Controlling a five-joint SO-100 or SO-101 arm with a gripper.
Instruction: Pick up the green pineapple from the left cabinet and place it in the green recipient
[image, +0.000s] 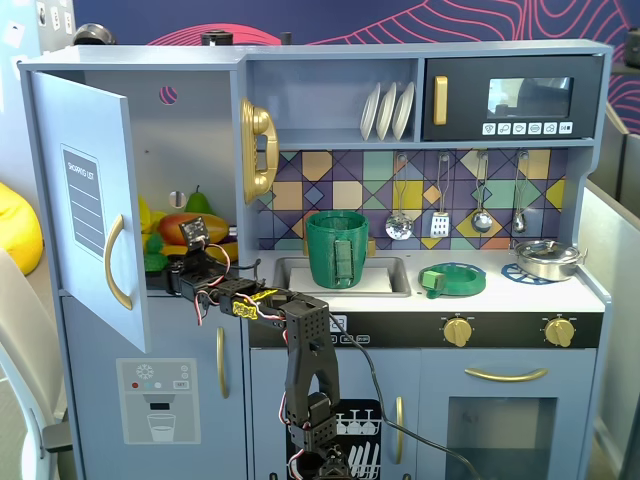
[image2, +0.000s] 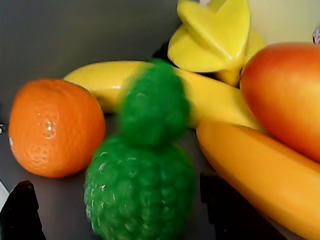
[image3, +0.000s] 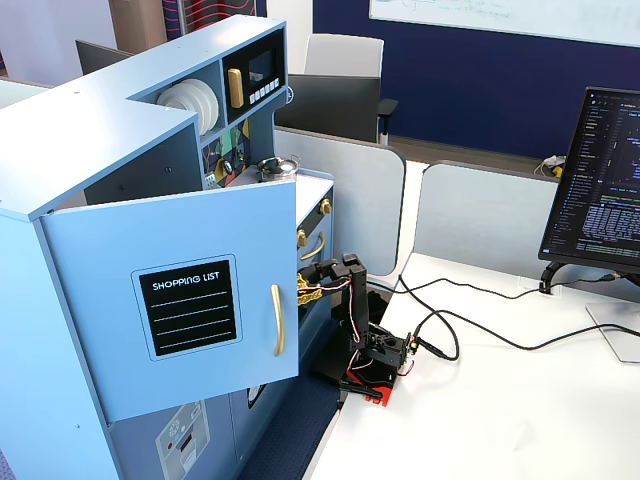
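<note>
Closest to the wrist camera sits the green pineapple (image2: 140, 192), bumpy body low in the frame and its leaf crown pointing away, blurred. Two dark fingertips (image2: 20, 212) stand either side of it, wide apart and not touching, so the gripper (image2: 120, 210) is spread and empty. An orange (image2: 55, 127) lies just left of the pineapple in that view, a banana (image2: 200, 95) runs behind the crown, a second banana (image2: 260, 170) and a mango (image2: 285, 95) crowd the right, and a yellow star fruit (image2: 212, 35) sits at the back.

From the front, the arm (image: 300, 340) reaches into the left cabinet (image: 190, 130), whose door (image: 90, 200) stands swung open. The green recipient (image: 337, 248) waits in the sink (image: 385, 278), well apart from the fruit shelf.

I'd say the grasp is about to happen: the fingers need to close squarely on the body, then lift clear without dragging the orange or banana, back out past the door and swing across to the pot.
</note>
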